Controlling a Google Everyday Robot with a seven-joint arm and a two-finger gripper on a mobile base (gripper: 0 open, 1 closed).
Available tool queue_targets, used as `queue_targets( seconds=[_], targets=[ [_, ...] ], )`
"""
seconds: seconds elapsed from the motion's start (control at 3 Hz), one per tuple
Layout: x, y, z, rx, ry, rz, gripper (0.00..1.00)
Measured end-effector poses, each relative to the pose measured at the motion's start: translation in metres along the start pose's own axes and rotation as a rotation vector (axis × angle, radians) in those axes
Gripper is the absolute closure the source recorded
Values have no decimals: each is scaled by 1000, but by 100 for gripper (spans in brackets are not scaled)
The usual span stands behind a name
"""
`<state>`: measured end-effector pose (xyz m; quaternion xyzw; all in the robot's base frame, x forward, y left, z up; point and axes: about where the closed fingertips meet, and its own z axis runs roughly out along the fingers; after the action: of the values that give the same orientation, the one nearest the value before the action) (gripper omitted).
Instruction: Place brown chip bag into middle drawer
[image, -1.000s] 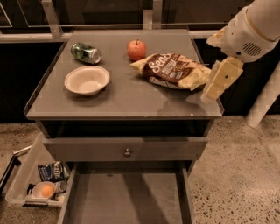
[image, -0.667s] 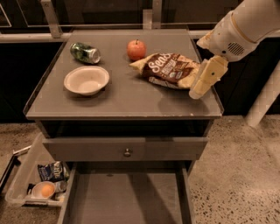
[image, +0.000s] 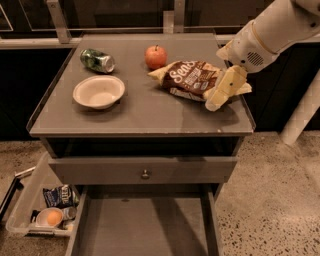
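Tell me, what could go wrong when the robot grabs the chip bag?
The gripper is at the right end of the bag, near the table edge; a weak hold could drop it on the floor. The apple lies by the other end and might roll if nudged. The middle drawer sticks out below the upper drawer, so the bag could catch there.

Gripper (image: 215, 102) at right end of brown chip bag (image: 190, 77).

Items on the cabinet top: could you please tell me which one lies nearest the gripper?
The brown chip bag: the gripper is at its right end, while the apple, the white bowl and the green can all lie farther left.
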<state>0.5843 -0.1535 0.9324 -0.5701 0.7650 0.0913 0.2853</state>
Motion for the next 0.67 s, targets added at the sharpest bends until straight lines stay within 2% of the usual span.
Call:
queue_targets(
  seconds=[0.33, 0.67],
  targets=[
    [-10, -2, 10, -3, -32, -15, 0],
    [-43, -12, 38, -19, -114, -24, 0]
  ],
)
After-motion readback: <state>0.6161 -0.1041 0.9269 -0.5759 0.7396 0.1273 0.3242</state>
